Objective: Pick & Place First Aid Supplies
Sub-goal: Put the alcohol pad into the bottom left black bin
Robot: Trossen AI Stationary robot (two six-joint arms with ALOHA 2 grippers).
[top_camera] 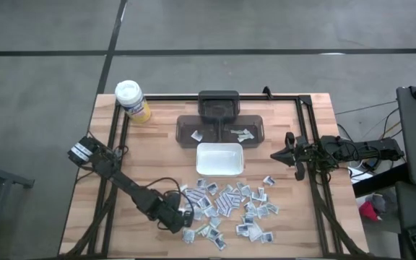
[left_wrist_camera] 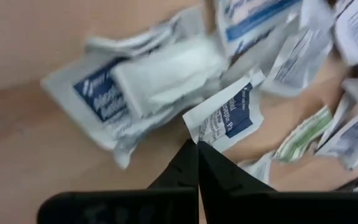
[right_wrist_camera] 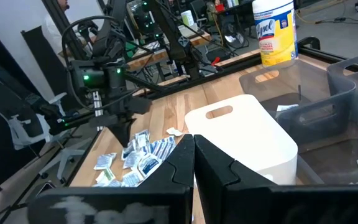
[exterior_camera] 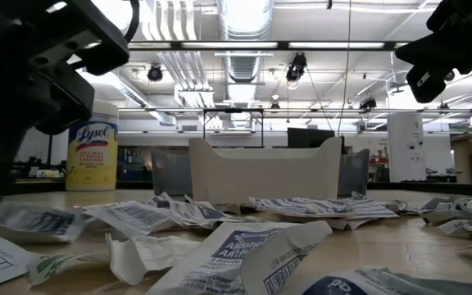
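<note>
High view: white rectangular tray (top_camera: pixel 219 159) at desk centre, shallow, rounded corners, interior bare. Behind it a smoky translucent bin (top_camera: pixel 220 131) with two sections; one packet in the left section, a few in the right. Yellow canister (top_camera: pixel 133 100), white lid, at the far left corner. First aid supplies (top_camera: pixel 230 209), small flat sealed packets, scattered on the wooden desk (top_camera: pixel 302 224) in front of the tray. Left tool (top_camera: pixel 182 222) down at the pile's left edge. Right tool (top_camera: pixel 274 154) hangs right of the tray, well apart from the pile.

Low view: crinkled packets in the foreground, print partly legible; nearest ones cut off by the frame. Tray and bin contents hidden by their walls.

Left wrist view: fingers pressed together, their tips pinching the corner of a white and blue packet (left_wrist_camera: pixel 225 118). Surroundings smeared.

Right wrist view: fingers closed, nothing held.
</note>
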